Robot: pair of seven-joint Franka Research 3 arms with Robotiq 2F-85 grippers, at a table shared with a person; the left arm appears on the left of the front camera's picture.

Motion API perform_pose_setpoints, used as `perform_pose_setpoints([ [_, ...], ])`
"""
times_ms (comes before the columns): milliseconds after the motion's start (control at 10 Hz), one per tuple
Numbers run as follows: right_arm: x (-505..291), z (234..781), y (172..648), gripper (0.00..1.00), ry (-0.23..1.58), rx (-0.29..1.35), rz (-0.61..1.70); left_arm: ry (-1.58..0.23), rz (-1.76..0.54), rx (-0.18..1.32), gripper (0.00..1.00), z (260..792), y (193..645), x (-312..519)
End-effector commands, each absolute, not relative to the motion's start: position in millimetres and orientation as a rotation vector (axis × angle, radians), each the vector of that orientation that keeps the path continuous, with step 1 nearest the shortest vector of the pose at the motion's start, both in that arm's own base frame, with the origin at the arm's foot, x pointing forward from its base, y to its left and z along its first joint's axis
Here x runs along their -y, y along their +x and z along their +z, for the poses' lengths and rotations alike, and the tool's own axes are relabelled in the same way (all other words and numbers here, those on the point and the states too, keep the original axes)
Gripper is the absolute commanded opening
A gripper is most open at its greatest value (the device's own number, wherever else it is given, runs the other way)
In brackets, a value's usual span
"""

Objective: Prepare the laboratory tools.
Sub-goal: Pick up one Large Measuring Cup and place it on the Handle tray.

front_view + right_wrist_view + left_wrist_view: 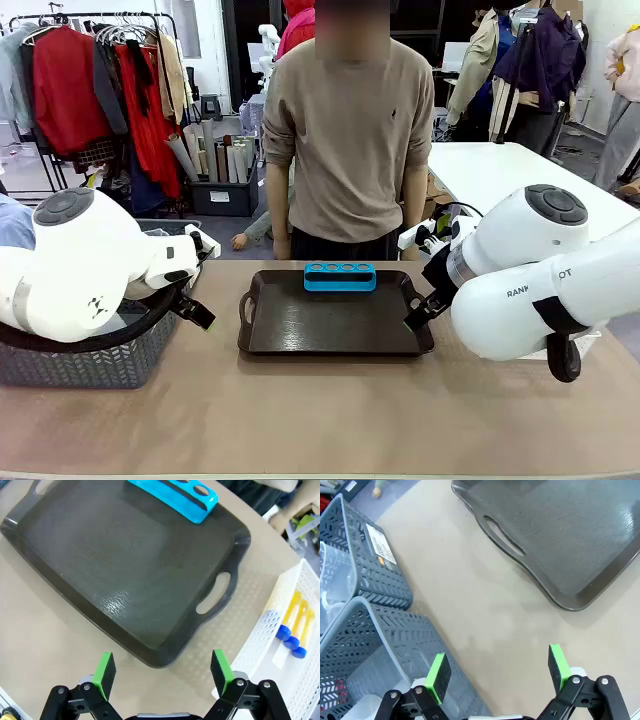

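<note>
Jaws of the left gripper (499, 672) and right gripper (162, 671) gape wide, empty, near the tray (125, 580).

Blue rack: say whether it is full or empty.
Empty: the rack has open holes; the tubes lie in the white basket.

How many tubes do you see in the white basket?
3. The tubes lie side by side in the white basket beside the tray, blue caps together. More may be hidden past the picture edge.

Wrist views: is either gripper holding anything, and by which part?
Nothing is held. The left gripper and the right gripper both stand open and empty; the blue-capped tubes lie untouched in the white basket.
</note>
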State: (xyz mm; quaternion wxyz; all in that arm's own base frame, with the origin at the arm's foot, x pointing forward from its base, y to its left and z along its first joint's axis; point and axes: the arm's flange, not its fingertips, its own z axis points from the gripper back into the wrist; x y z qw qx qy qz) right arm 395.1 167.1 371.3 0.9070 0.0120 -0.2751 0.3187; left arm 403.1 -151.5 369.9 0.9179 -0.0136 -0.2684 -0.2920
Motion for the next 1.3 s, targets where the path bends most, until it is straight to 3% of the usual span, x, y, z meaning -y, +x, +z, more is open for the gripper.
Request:
perform_pose_setpoints([
  [0, -167.1, 371.3, 395.1, 1.0, 0.025, 0.568, 0.658, -0.028, -0.6, 0.552, 1.0, 370.1, 403.1, 151.5],
  [1200, -167.1, 371.3, 395.1, 1.0, 0.025, 0.568, 0.658, -0.028, -0.6, 0.552, 1.0, 370.1, 403.1, 151.5],
])
